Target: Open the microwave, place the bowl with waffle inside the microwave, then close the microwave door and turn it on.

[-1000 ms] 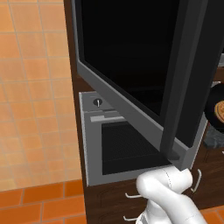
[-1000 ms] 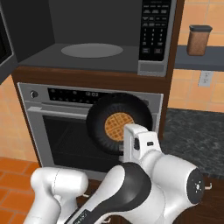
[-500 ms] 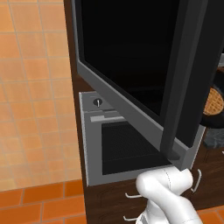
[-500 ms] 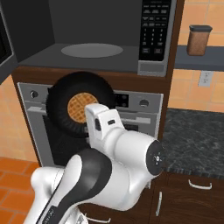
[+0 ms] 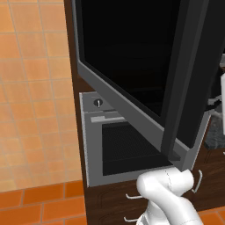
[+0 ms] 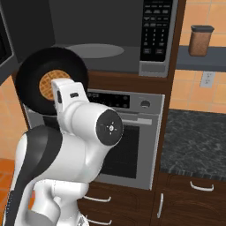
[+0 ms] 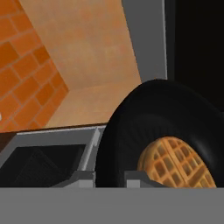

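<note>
Kitchen: microwave door [image 5: 132,66] open; pincer [image 7: 109,177] grips bowl with waffle [image 6: 49,86].

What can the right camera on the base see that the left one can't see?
The right base view alone gives the bowl with waffle held up in front of the open microwave, the grey turntable plate inside, the microwave's button panel, a brown jar on a shelf and the dark stone counter. The left base view alone gives the swung-open microwave door with its dark bar handle. Both show the silver oven below and the robot's white arm.
</note>
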